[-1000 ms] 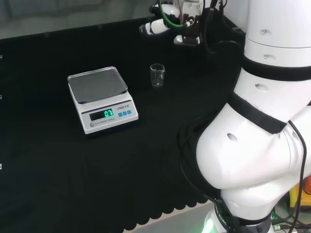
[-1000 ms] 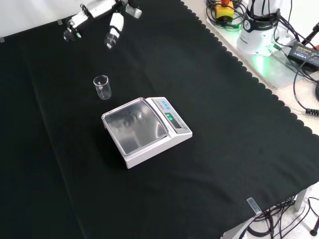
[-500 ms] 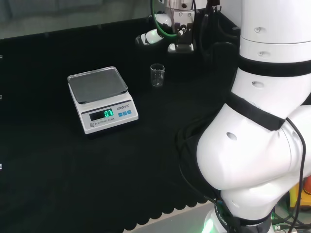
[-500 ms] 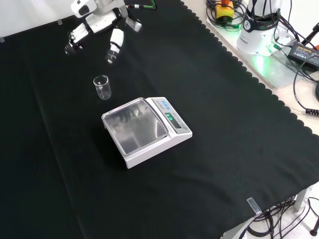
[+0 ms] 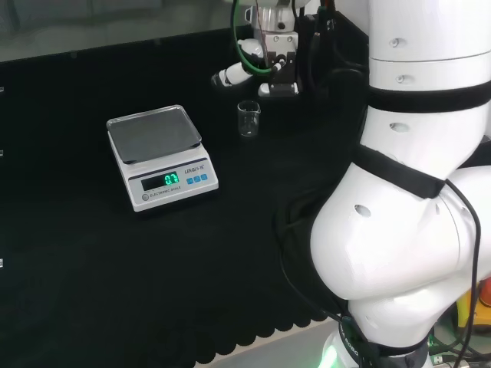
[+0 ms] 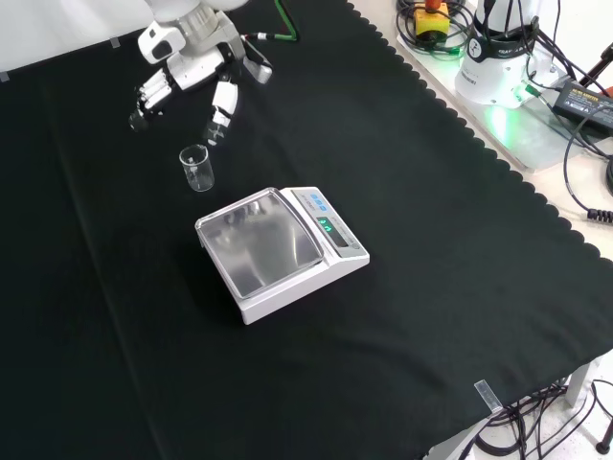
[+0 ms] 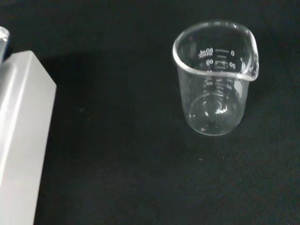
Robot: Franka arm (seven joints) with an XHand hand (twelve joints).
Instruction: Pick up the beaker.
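beaker (image 6: 196,168) stands upright on the black cloth (image 6: 431,287), clear glass, looks empty in the wrist view, printed scale marks on its wall, pour lip on the rim. landmark = scale (image 6: 280,249): in the front view the beaker sits just up-left of the scale's pan corner, close to it but not touching; in the head view the beaker (image 5: 248,119) is to the right of the scale (image 5: 162,157), a bit farther back than the pan, clear gap between them. hand (image 6: 187,72) hangs above the cloth beyond the beaker from the scale, fingers spread and mostly straight, pointing down toward the beaker, holding nothing, so it reads as open. one fingertip is just above-right of the beaker rim in the front view; whether it touches I can't tell, gap looks small. in the head view the hand (image 5: 265,69) sits just behind and right of the beaker, away from the scale. wrist view: beaker (image 7: 214,77) apart from the scale's white side (image 7: 21,136), bare cloth between. scale display lit green
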